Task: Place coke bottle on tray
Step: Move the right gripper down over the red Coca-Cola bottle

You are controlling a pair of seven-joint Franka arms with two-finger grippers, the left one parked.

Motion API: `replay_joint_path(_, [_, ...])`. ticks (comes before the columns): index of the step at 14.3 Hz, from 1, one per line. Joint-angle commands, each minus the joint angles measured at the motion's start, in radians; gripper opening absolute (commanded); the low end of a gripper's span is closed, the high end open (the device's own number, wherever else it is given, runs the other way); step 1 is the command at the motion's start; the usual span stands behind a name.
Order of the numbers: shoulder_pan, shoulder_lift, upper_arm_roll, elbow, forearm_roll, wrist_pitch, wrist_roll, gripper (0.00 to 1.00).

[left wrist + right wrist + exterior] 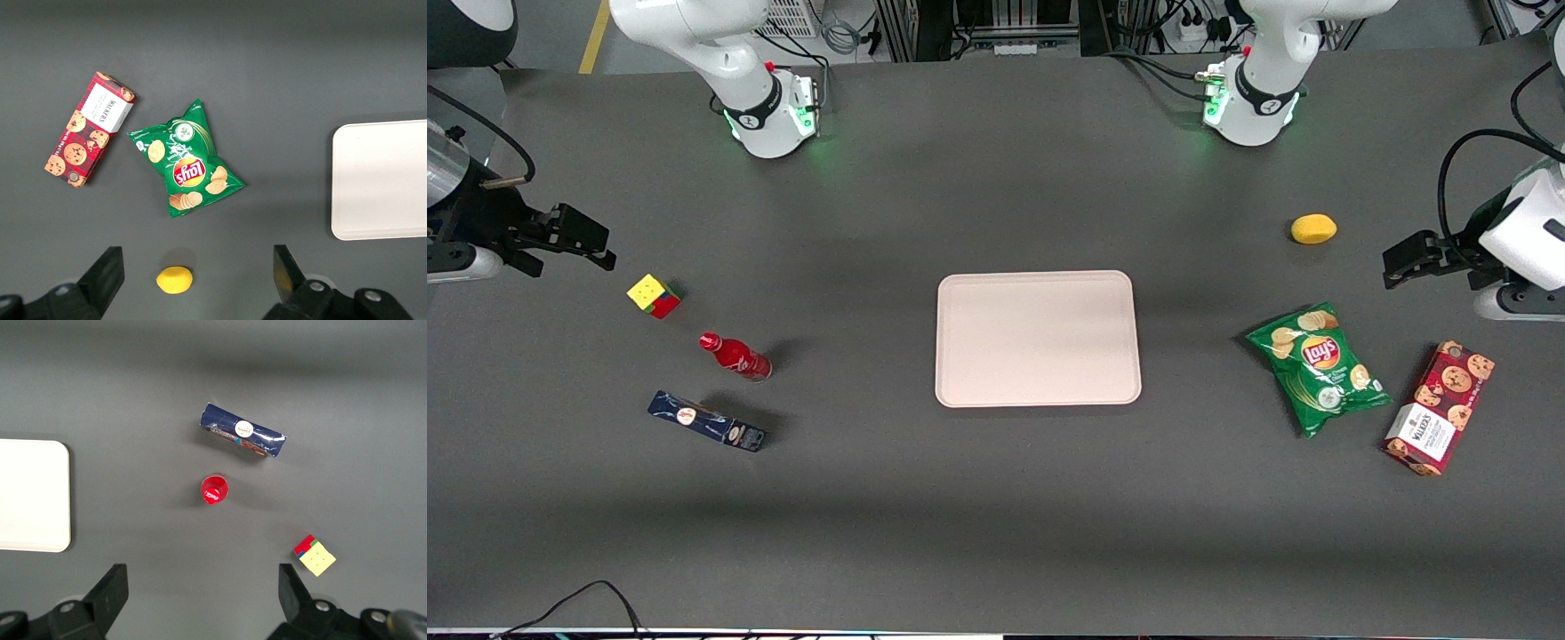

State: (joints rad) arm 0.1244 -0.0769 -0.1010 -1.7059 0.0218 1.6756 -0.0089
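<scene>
While nothing is yet held, the scene reads as follows.

Gripper: the gripper [578, 238] hangs at the left edge of the front view, upper-middle height, above the table [960, 516] and well apart from its target; its fingers [110, 590] stand wide apart with nothing between them.

Coke bottle: the coke bottle [735, 356] stands upright on the table at left-centre of the front view, between the colour cube [653, 295] above it in frame and the dark blue box [706, 421] below it in frame. From the wrist camera only its red cap [215, 489] shows, so that camera looks almost straight down on it.

Tray: the tray [1038, 391] lies bare at frame centre, well apart from the bottle.

Stage: approach, by my reading; no grasp begun.

Risk, tipping: the bottle is narrow and upright, so an off-centre descent could knock it over and let it roll.

Risk, neighbours: the box lies near, so a wide-open finger might clip it.

Risk, release: set down tilted, the bottle may topple on the tray.
</scene>
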Motion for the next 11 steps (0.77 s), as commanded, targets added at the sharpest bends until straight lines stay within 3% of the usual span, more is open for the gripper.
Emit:
replay_joint_path(1, [0.009,0.017,-0.005,0.034,-0.016,-0.031,-0.010,1.00])
replay_joint_path(11, [0.012,0.084,0.004,0.032,-0.014,-0.017,0.010,1.00])
